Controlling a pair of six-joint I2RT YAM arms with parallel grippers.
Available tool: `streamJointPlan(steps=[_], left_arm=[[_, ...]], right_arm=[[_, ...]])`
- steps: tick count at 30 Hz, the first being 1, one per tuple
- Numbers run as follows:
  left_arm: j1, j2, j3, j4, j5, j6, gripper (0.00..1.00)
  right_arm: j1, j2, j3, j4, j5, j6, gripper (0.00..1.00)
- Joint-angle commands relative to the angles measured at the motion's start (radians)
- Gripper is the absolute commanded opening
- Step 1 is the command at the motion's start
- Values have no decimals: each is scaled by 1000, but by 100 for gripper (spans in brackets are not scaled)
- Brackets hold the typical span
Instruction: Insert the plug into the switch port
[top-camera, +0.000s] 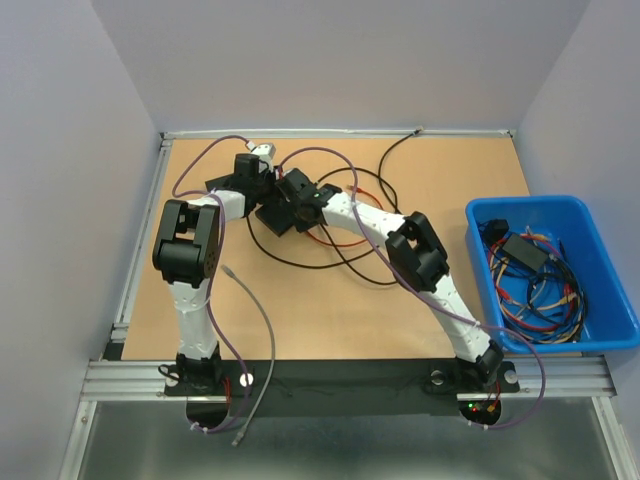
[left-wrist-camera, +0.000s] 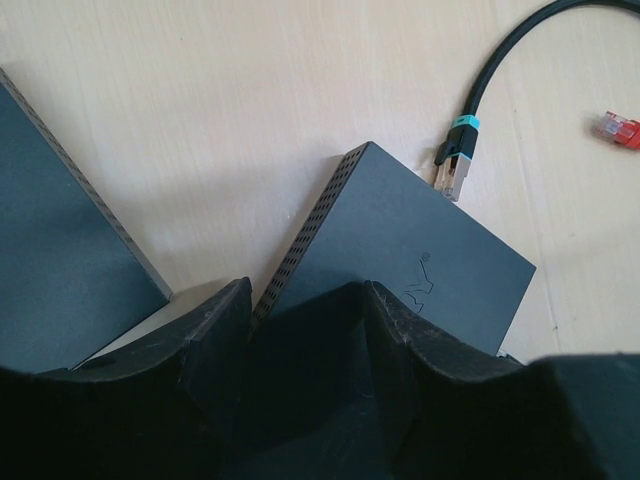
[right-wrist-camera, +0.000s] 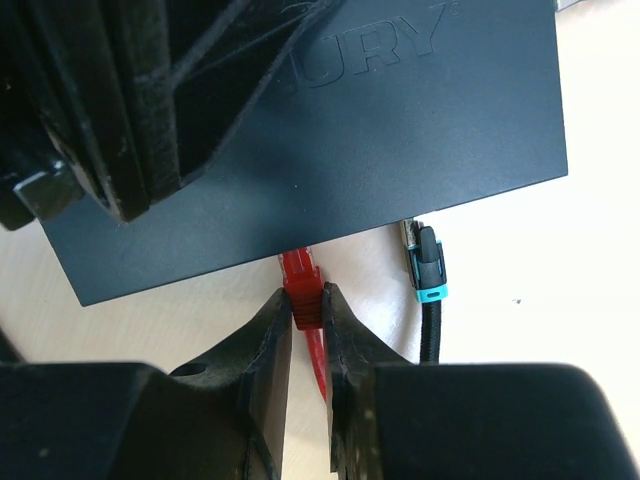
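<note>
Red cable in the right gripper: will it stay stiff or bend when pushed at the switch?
The red plug, pinched in the right gripper, looks like hard plastic and should probably push without bending. The thin red cable behind it likely flops, giving no support. The flat switch seems unlikely to tip, but might slide.

- Two slim robot arms, the left arm (top-camera: 195, 310) and the right arm (top-camera: 455, 310), have glossy white link shells between bulky black joint housings
- Each stands on a black base block: left base (top-camera: 200, 370), right base (top-camera: 487, 365), with tiny green and red indicator lights (top-camera: 472, 407) by the right one
- A thin lilac-grey left cable (top-camera: 262, 335) and a matching right cable (top-camera: 543, 385) hang in loops
- The left gripper (left-wrist-camera: 300, 300) has broad, matte black fingers (left-wrist-camera: 215, 340) with a grainy surface
- The right gripper (right-wrist-camera: 307, 312) has black tapered fingers (right-wrist-camera: 265, 350) with narrow rounded tips
</note>
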Motion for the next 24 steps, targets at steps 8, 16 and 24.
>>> streamJointPlan(steps=[8,16,24], left_arm=[[-103,52,-87,-268,172,-27,57],[-114,56,-90,-268,187,-27,57],[-118,67,-79,-285,172,-20,57]], right_arm=[[-83,-26,-15,631,-43,0,0],[-94,-129,-197,961,-229,-26,0],[-92,-112,-117,980,-326,-35,0]])
